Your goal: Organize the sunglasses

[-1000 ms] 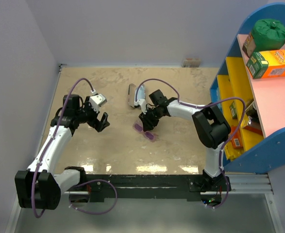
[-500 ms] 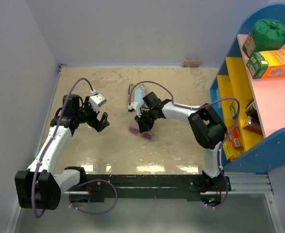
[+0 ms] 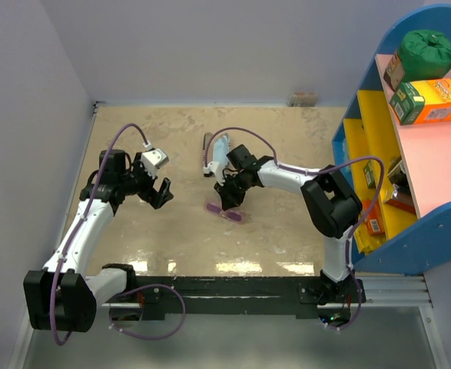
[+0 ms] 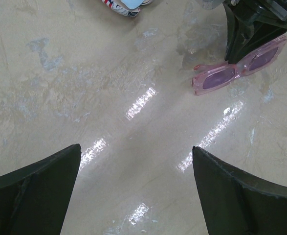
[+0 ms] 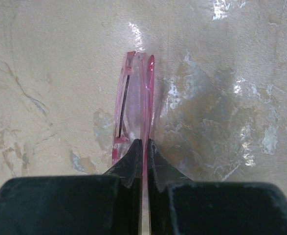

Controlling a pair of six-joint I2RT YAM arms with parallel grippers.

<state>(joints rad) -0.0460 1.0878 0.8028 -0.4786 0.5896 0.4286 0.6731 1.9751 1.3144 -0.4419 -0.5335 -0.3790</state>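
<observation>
The right fingers [image 5: 132, 159] pinch the thin pink frame of the sunglasses [image 5: 133, 98], which lie on the glossy beige surface [image 3: 286, 231] near the flag-print case [image 3: 207, 154], while the left fingers [image 4: 40, 191] stand spread wide, well apart.

The right gripper [image 5: 143, 143] fills the bottom of the view. Its two dark jaws are drawn almost together, with only a thin slit between them. A sliver of pink frame runs into that slit, so the jaws pinch the sunglasses [image 5: 133, 98] near their middle. The sunglasses are seen edge-on and folded flat, stretching straight away from the jaws toward the top of the view. Beneath them is the table [image 5: 45, 73], a glossy beige marbled surface with pale patches and bright glints of light.
</observation>
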